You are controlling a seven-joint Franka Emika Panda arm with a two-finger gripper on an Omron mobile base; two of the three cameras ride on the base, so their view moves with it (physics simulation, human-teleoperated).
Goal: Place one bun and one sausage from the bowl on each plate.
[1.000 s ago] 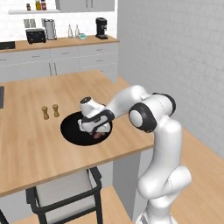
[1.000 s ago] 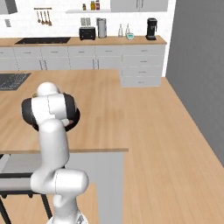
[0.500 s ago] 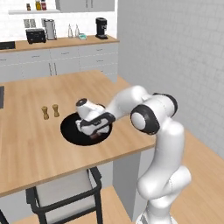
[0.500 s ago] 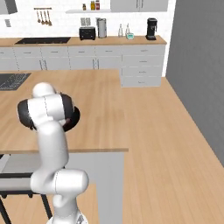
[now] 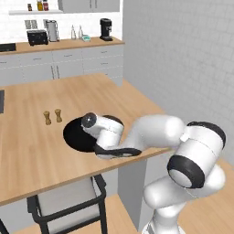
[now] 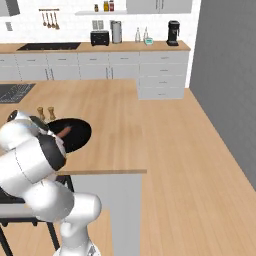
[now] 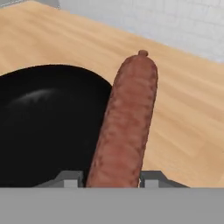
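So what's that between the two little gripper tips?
A sausage, held between the fingertips in the hand view, above the black bowl.

From my hand view, the sausage (image 7: pixel 127 122) sits between the fingers of my claw (image 7: pixel 111 179) and runs straight out ahead of it. The bowl (image 7: pixel 48 122) lies below and to the claw's left, its rim passing under the sausage. Counter (image 7: pixel 188 113) spreads ahead and to the right. In the left base view, two small shakers (image 5: pixel 52 116) stand side by side beyond the bowl (image 5: pixel 75 137), apart from it.
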